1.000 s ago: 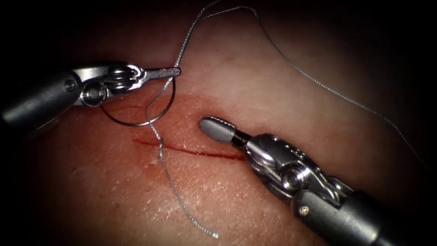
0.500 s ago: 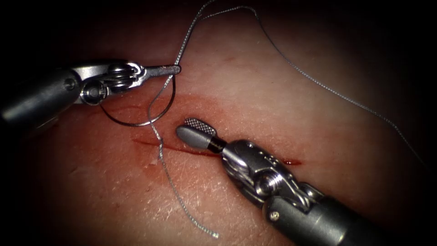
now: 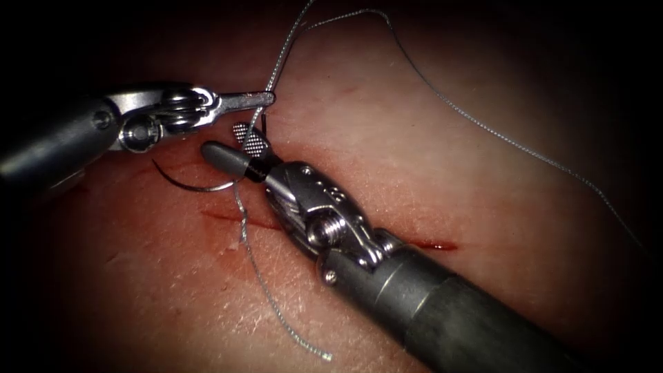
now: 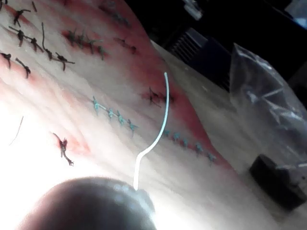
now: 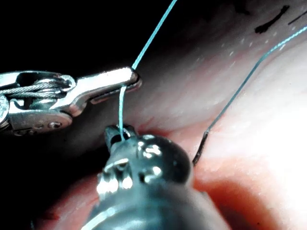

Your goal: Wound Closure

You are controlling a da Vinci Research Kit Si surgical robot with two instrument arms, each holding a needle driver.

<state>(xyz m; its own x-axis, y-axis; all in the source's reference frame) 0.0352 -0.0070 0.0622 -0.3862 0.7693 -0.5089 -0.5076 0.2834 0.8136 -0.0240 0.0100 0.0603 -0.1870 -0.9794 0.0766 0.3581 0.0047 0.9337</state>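
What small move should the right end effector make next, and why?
Probably close the right end effector, though that is a judgement. Its jaws stand open around the thread just below the left end effector, which is shut on that thread. The needle curves just beside them.

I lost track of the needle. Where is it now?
In the endoscope view the needle lies above the cut, toward its left end, below the left tool, by the right tool.

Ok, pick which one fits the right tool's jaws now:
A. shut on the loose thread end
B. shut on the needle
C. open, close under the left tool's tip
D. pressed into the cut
C: the right tool has its jaws parted, just below the left tool tip, which grips the thread.
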